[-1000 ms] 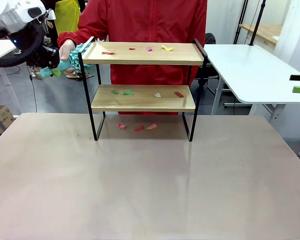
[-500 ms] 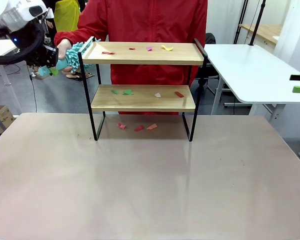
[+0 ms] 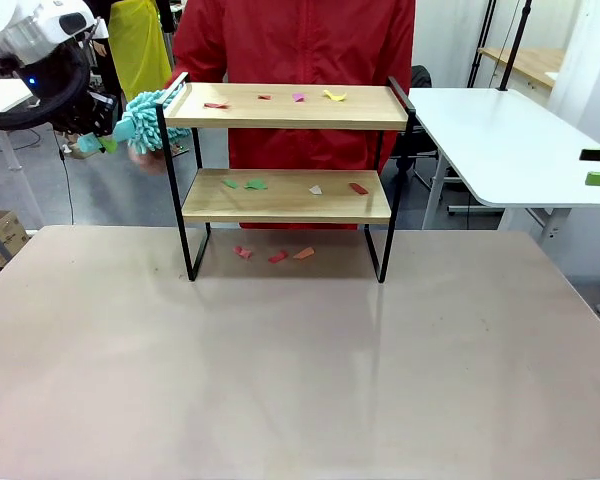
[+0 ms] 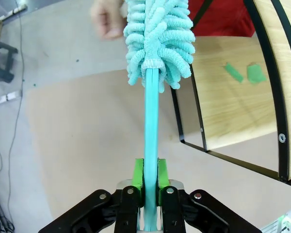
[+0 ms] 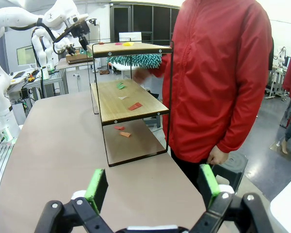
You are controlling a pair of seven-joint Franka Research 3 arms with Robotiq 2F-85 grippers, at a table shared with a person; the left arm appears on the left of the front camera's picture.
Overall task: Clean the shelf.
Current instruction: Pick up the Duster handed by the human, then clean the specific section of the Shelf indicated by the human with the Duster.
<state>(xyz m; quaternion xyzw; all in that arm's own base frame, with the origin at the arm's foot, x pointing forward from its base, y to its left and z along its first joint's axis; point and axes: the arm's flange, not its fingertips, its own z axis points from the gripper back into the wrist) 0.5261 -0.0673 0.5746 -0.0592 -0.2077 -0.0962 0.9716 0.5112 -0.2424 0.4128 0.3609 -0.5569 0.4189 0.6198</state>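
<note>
While clamping the thin teal handle of a fluffy duster (image 4: 157, 39) between the narrowed green pads of the left gripper (image 4: 150, 170), holds the mop head just off the top-left corner of the shelf (image 3: 365, 112), at or against its black side rail; cannot tell which. Shows a person's hand (image 4: 106, 19) just beside the duster head, blurred, contact unclear. Places the shelf near the far edge of the worktop (image 3: 280, 380), about midway along it, with a person in red standing close behind.

Counts four paper scraps (image 3: 298, 97) spread left to right along the top board, four more on the lower board, and three on the worktop beneath the frame.

Reads as barely begun: tool gripped and raised to the top tier, yet no board swept and every level littered. Leaves all the wiping to do, probably the top board first.

Finds the right gripper (image 5: 153, 182) off the worktop's right side, jaws spread wide, holding nothing.
</note>
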